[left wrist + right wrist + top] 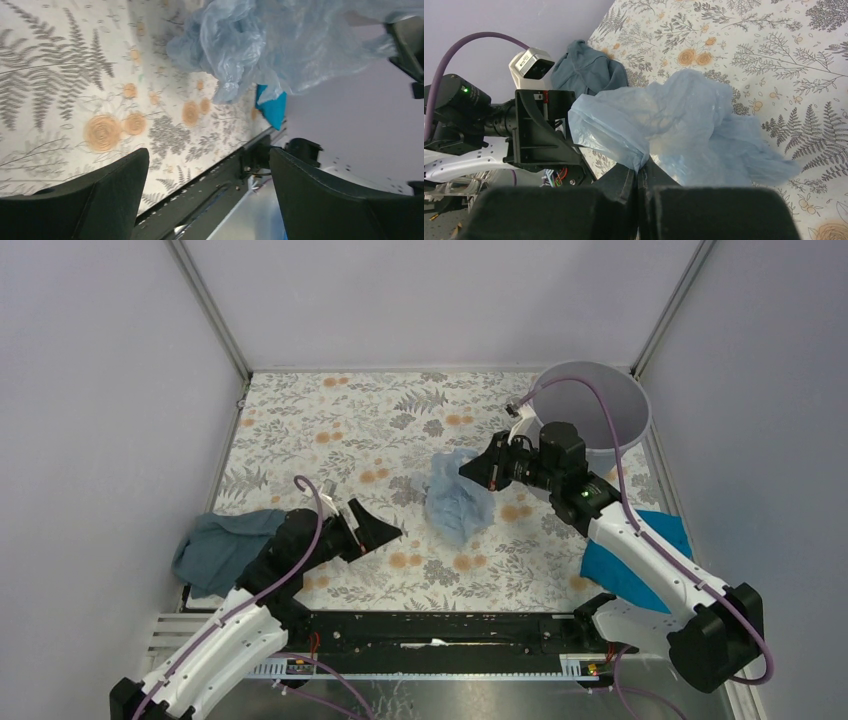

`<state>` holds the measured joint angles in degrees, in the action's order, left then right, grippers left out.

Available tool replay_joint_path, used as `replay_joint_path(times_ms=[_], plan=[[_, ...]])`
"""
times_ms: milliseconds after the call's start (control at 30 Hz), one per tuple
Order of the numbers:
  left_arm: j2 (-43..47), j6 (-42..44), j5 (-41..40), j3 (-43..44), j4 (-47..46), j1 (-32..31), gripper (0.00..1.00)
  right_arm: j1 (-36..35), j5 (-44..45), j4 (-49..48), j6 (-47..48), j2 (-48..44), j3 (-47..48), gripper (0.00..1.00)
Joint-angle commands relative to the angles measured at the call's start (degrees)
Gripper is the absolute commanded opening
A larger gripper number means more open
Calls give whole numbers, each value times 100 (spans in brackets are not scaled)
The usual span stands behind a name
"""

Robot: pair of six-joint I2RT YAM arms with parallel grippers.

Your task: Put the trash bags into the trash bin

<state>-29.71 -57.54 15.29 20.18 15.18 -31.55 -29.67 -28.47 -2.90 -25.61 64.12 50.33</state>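
Note:
The trash bag [455, 502] is a wrinkled, pale-blue, see-through film hanging in a bunch over the middle of the flowered table. My right gripper [468, 472] is shut on its upper edge. In the right wrist view the film [674, 120] is pinched between the closed fingers of that gripper [641, 167]. My left gripper [390, 533] stands open just left of the bag, apart from it. In the left wrist view nothing lies between its fingers [208, 155], and the bag [280, 45] hangs beyond them. The round light-grey trash bin [640, 415] stands at the far right corner, behind the right arm.
A dark teal-grey cloth [220, 545] lies at the table's left edge beside the left arm. A bright blue cloth [665, 530] lies under the right arm at the right edge. Grey walls close in the table on three sides. A black rail [450, 625] runs along the near edge.

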Motion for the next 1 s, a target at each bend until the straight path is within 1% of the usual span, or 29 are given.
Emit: replay_joint_path(times_ms=[0,100,200,267,333,400,433,533,567,667,733,767,800,900,967], plan=[[94,-767,596,-250,-1243,22,94,-143,201,-191,176,-23,35,0],[-315,-1024,719,-524,-2569,17,94,-155,314,-55,179,-23,43,0],[-1214,-1282,1017,-613,-3910,-6,89,-165,461,7,88,-22,55,0],[-1925,-1434,1238,-612,-4799,-193,85,-166,548,60,20,1,86,0],[-2419,-1537,1119,-652,-5444,-589,84,-176,643,83,-58,13,101,0],[-2749,-1507,673,-697,-5713,-1058,84,-179,710,60,-138,6,71,0],[-2903,-1356,455,-700,-5742,-1275,84,-176,751,18,-181,5,58,0],[-3363,-1004,-150,-732,-5784,-1653,85,-179,761,-65,-262,-4,26,0],[-3539,-982,-307,-818,-5950,-1683,85,-187,747,-89,-293,-12,22,0],[-4210,-1061,-551,-987,-6858,-1674,87,-187,717,-157,-349,-46,-28,0],[-4736,-1067,-422,-814,-7245,-1679,87,-187,726,-128,-352,-48,-40,0],[-5037,-1134,-312,-728,-7598,-1679,87,-183,723,-98,-348,-48,-45,0],[-5321,-1235,-211,-683,-8046,-1679,86,-180,719,-66,-335,-48,-48,0],[-6255,-1605,26,-613,-9465,-1646,77,-180,711,-37,-329,-65,-88,0],[-6817,-1791,168,-511,-10274,-1630,73,-187,719,-36,-330,-98,-122,0]])
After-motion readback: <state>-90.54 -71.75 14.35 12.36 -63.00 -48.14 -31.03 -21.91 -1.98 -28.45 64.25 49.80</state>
